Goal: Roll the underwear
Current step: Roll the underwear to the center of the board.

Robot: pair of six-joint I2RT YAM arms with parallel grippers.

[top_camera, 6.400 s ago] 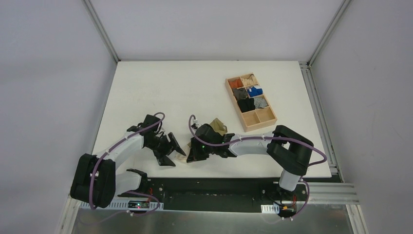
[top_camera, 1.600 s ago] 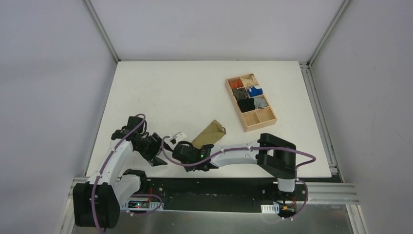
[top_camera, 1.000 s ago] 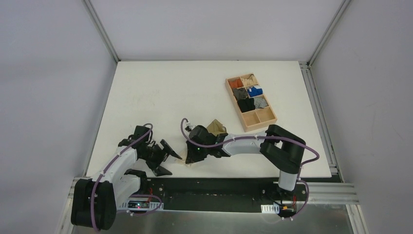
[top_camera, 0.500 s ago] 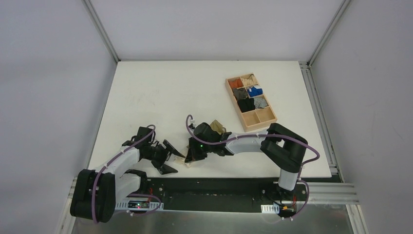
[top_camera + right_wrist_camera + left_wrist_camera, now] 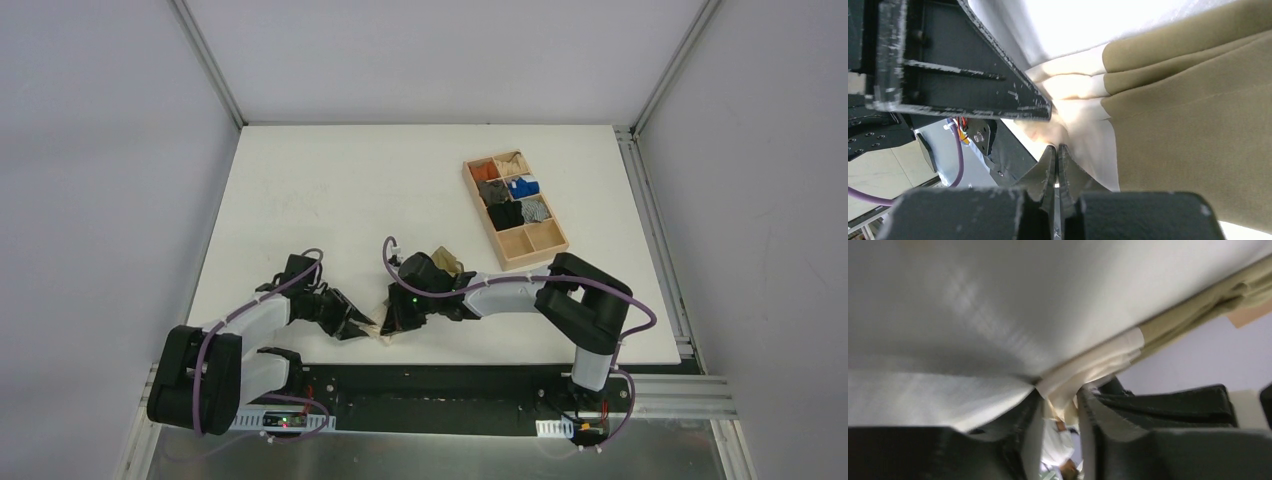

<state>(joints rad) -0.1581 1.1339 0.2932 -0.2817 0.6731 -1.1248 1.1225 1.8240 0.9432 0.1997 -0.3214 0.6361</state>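
Left gripper (image 5: 1060, 407) narrow on the underwear (image 5: 1188, 100) waistband, right gripper (image 5: 1055, 150) clamped on it — bundles (image 5: 510, 190) in wooden tray (image 5: 546, 236).

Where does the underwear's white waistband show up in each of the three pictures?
Top view: waistband, a small pale scrap, low, just left of centre.
Left wrist: waistband, centre, slanting up to the right.
Right wrist: waistband, centre.
Shared landmark: the olive cloth joined to it.

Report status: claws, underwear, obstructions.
Right claw shut on underwear waistband. Left claw around waistband edge, grip unconfirmed. Fabric folded, no roll seen. Tray well clear.
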